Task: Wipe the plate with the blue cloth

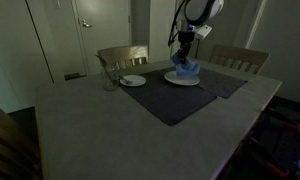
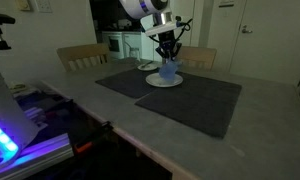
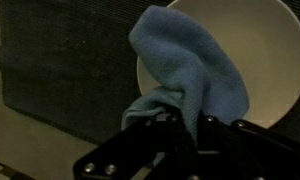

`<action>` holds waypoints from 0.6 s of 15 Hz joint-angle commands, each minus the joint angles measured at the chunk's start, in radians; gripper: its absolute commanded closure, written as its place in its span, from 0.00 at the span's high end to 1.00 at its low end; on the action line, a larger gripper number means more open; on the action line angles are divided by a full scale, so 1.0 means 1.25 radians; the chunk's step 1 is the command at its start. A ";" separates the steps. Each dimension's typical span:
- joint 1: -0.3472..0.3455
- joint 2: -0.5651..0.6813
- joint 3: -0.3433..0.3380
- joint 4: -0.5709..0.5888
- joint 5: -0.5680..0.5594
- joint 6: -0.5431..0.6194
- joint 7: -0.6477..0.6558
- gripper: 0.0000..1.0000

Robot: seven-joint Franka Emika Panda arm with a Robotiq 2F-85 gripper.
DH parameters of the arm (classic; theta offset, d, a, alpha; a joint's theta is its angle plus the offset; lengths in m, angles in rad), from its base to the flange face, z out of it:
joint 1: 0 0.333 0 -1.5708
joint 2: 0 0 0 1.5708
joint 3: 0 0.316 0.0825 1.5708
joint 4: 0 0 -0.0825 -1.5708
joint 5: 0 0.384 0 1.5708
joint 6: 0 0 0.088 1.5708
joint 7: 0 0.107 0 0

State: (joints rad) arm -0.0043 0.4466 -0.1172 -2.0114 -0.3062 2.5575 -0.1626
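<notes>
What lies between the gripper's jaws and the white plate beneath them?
The blue cloth: pinched in the jaws, it hangs down over the plate, as the wrist view shows.

No text, label, brand, number or sign can be read in any view; the pictures are dim and coarse. The lit device (image 2: 5, 140) at 8 o'clock in an exterior view is too blurred to tell whether it bears any marking.
</notes>
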 commanded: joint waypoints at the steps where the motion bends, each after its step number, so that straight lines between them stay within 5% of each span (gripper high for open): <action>1: -0.002 -0.024 -0.013 -0.071 -0.019 0.056 0.050 0.03; 9: 0.001 -0.013 0.007 -0.145 0.019 0.093 0.103 0.03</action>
State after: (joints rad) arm -0.0016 0.4476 -0.1222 -2.1438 -0.3024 2.6412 -0.0468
